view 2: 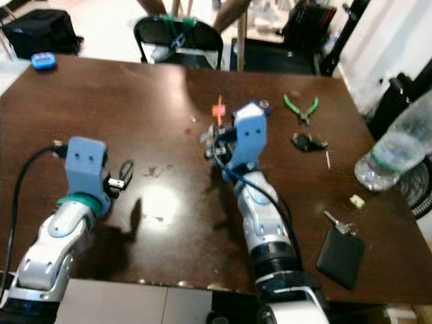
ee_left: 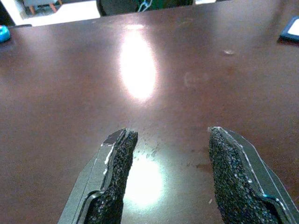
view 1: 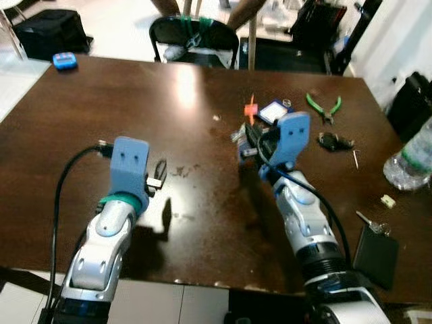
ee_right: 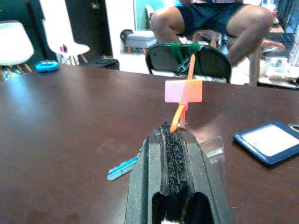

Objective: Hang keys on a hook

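Right hand [ee_right: 174,135] pressed together on the keys [ee_right: 180,125], pinching the ring at the fingertips, upper middle of the left eye view, just right of centre. Orange tag [ee_right: 183,90] standing up from the pinch, long axis near upright, strap leaning slightly; a blue-green key blade [ee_right: 122,167] hanging out sideways below the fingers, well above the counter [view 1: 189,115]. Forearm rising from the lower right of the frame, wrist tipped forward over the counter's middle. Left hand [ee_left: 169,163] spread wide and holding nothing, low over bare counter at centre left, forearm coming up from the lower left; well apart from the keys, so clearly the farther arm. No hook made out on or beyond the counter; probably a carry elsewhere called for.
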You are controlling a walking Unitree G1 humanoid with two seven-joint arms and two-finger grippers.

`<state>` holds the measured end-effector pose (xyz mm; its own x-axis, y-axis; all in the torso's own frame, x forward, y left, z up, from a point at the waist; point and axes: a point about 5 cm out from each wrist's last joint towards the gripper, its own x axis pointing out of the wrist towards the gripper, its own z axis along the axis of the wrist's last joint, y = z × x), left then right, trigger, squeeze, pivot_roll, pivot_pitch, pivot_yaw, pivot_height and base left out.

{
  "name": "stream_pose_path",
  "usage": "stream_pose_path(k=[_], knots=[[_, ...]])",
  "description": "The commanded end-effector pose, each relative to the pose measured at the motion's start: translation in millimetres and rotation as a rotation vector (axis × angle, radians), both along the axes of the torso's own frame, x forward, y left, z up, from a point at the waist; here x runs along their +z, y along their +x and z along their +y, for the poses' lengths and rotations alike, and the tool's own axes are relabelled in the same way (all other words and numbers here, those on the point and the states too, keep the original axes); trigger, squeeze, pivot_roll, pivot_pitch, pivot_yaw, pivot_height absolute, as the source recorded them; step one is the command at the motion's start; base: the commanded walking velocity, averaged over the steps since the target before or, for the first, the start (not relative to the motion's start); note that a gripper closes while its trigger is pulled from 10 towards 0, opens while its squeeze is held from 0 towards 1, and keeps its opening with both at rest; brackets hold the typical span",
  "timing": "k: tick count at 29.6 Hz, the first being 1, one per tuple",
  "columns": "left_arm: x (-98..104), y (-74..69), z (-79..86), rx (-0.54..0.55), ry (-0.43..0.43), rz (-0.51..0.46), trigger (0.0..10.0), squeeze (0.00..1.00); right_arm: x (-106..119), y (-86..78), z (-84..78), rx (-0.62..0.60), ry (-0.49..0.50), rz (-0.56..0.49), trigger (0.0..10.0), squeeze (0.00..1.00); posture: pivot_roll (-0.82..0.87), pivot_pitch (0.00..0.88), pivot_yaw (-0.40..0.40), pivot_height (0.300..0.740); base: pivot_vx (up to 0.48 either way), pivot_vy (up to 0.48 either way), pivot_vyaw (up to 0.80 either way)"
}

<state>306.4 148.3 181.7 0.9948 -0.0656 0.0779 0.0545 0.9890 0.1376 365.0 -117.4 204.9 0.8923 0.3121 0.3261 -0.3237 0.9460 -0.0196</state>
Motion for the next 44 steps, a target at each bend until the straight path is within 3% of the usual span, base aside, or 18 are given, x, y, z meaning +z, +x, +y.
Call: stream_pose_path(k=[1, 4, 8, 19, 44], knots=[[9.5, -15.5, -0.2, -0.025, 0.006, -0.03, 10.0, 0.0, 3.9, -13.4, -6.2, -0.029, 0.01, -0.018, 10.0, 0.0, -0.06, 0.092, 0.046, 0.74, 0.0, 0.0, 0.0], [18.6, -28.6, 1.5, -0.024, -0.018, -0.056, 10.0, 0.0, 6.3, -30.9, -7.1, -0.036, 0.034, -0.033, 10.0, 0.0, -0.06, 0.078, 0.045, 0.74, 0.0, 0.0, 0.0], [19.6, -32.0, 2.2, -0.014, -0.037, -0.067, 10.0, 0.0, 3.6, -37.1, -4.1, -0.031, 0.046, -0.027, 10.0, 0.0, -0.07, 0.076, 0.046, 0.74, 0.0, 0.0, 0.0], [19.1, -28.0, -5.7, 0.004, -0.055, -0.084, 10.0, 0.0, 2.8, -33.7, 10.9, -0.025, 0.013, -0.008, 10.0, 0.0, -0.06, 0.059, 0.036, 0.74, -0.322, 0.0, 0.0], [18.4, -28.9, -8.8, 0.005, -0.05, -0.07, 10.0, 0.0, 8.1, -35.1, 12.2, -0.021, -0.059, -0.014, 10.0, 0.0, -0.06, 0.058, 0.033, 0.74, -0.48, 0.0, 0.0]])
